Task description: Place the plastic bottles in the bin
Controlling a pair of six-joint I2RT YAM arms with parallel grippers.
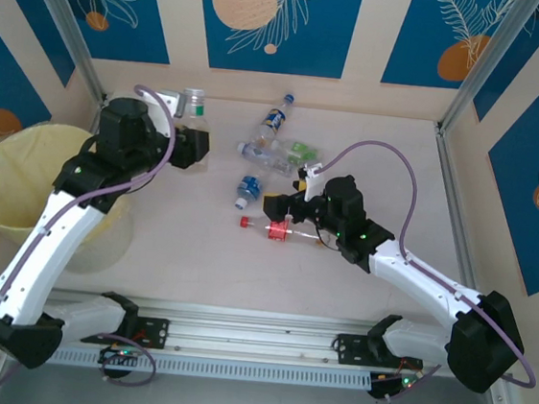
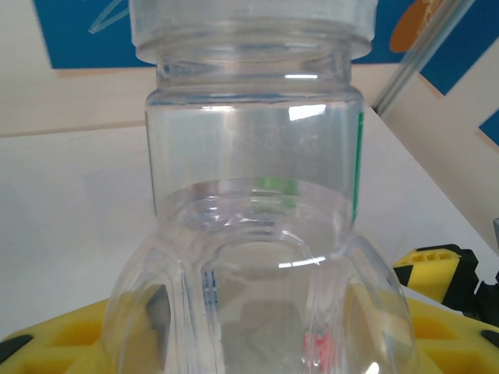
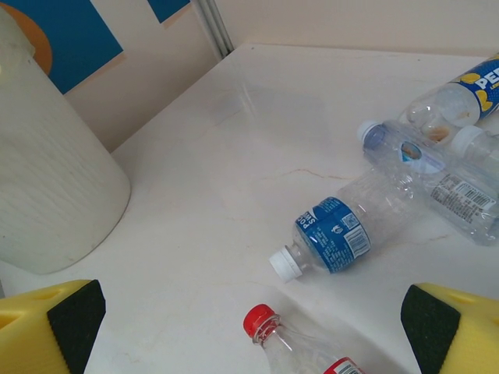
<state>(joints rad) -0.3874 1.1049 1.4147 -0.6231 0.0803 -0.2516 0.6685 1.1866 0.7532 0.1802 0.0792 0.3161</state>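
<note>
Clear bottle (image 2: 253,179) with a green label edge sat between the left gripper's (image 2: 257,343) yellow fingers (image 2: 54,343), roughly upright in the wrist view, cap end up, long axis crossing the line between the fingers. Jaws part-closed and pinching its lower body; the bottle filled the gap. Couldn't tell if its base cleared the table (image 1: 379,165). From above, the same bottle (image 1: 194,104) stood just ahead of that gripper, toward the back wall.

Bin (image 1: 0,198) lay to this gripper's left and a little back toward its base, near, nothing between them. Left arm was clearly the nearer 1 to it. Judged next: swing left, carry the bottle over the rim, let go.

Red-capped bottle (image 3: 300,347) lay flat just under the right gripper (image 3: 249,312), cap about midway between the fingers, body running off toward the gripper's right and back under the wrist, so its long axis sat skew to the closing line. Jaws spread wide, holding nothing. Probably needs a wrist roll before closing across the body.

Blue-labelled bottle (image 3: 335,234) lay flat just ahead of that gripper; 3 or so more bottles beyond it, ahead-right. Bin wall showed far ahead-left there.
</note>
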